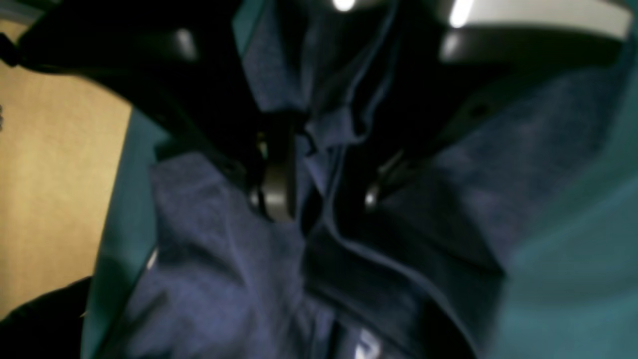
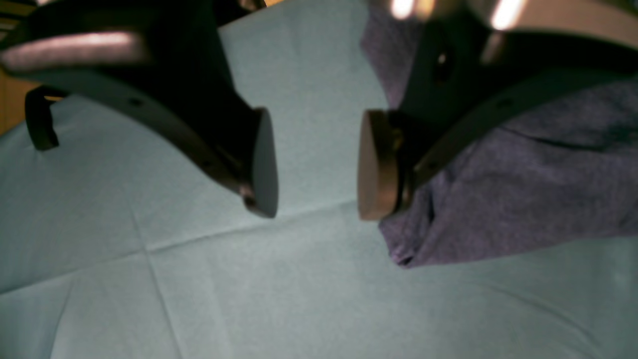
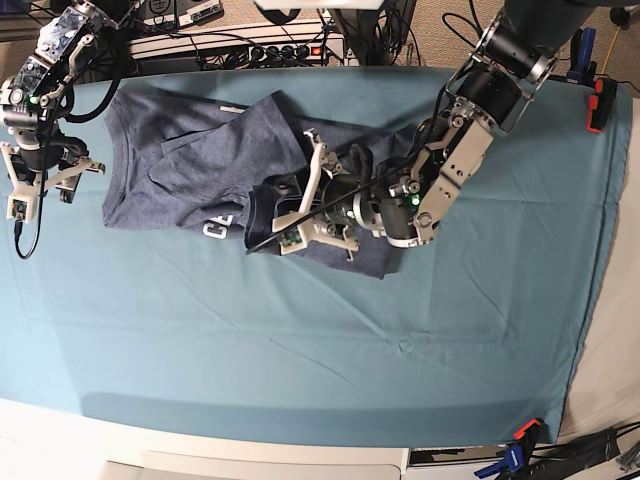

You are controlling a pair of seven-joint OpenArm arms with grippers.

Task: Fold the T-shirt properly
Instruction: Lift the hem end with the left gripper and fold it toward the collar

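The navy T-shirt (image 3: pixel 190 150) lies crumpled across the back left of the teal table cloth (image 3: pixel 300 340), with white lettering (image 3: pixel 215 228) showing at its front edge. My left gripper (image 3: pixel 300 190) is raised over the shirt's bunched right part. In the left wrist view its fingers stand apart above a fold of the shirt (image 1: pixel 209 259), so the left gripper (image 1: pixel 324 192) is open. My right gripper (image 3: pixel 40 180) hovers just off the shirt's left edge. It is open and empty (image 2: pixel 316 162), with the shirt's hem (image 2: pixel 523 199) beside one pad.
Cables and a power strip (image 3: pixel 240 45) run along the table's back edge. An orange clamp (image 3: pixel 598 100) sits at the right edge and a blue one (image 3: pixel 515 455) at the front right. Tan floor (image 1: pixel 50 174) shows past the cloth's edge.
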